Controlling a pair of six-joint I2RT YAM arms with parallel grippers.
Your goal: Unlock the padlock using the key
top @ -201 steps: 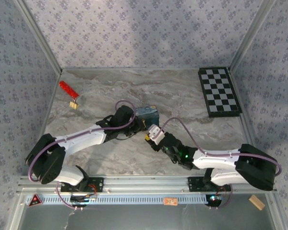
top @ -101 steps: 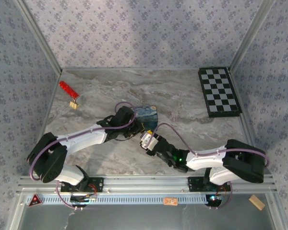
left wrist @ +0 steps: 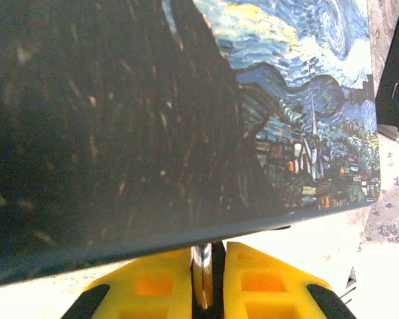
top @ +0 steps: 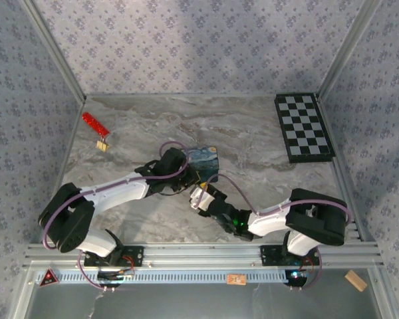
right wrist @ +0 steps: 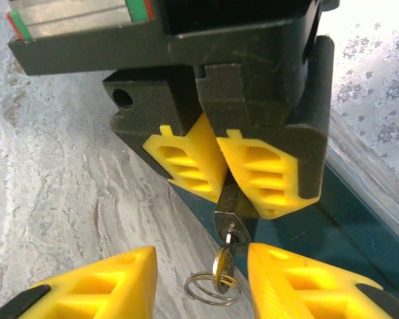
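Observation:
In the right wrist view the small dark padlock (right wrist: 231, 207) is clamped between the yellow fingers (right wrist: 186, 159) of my left gripper (top: 186, 181), which is shut on it. The key (right wrist: 221, 264) sits in the keyhole and hangs down with its wire ring (right wrist: 206, 290). My right gripper (right wrist: 201, 279) is open, one finger on each side of the key, touching neither side. In the left wrist view, a silver part of the lock (left wrist: 203, 272) shows between the left gripper's closed pads. Both grippers meet just in front of the blue painted box (top: 205, 161).
The blue painted box (left wrist: 286, 100) looms right above the left fingers. A red strip (top: 92, 121) with a small gold piece (top: 103, 145) lies at the far left. A checkerboard (top: 304, 126) sits at the back right. Marble tabletop (top: 253, 133) lies behind the box.
My right gripper has slid left and closer to the left gripper, its arm folding in, and its jaws have narrowed a little. The blue box tipped to show its painted face. The left gripper stayed shut.

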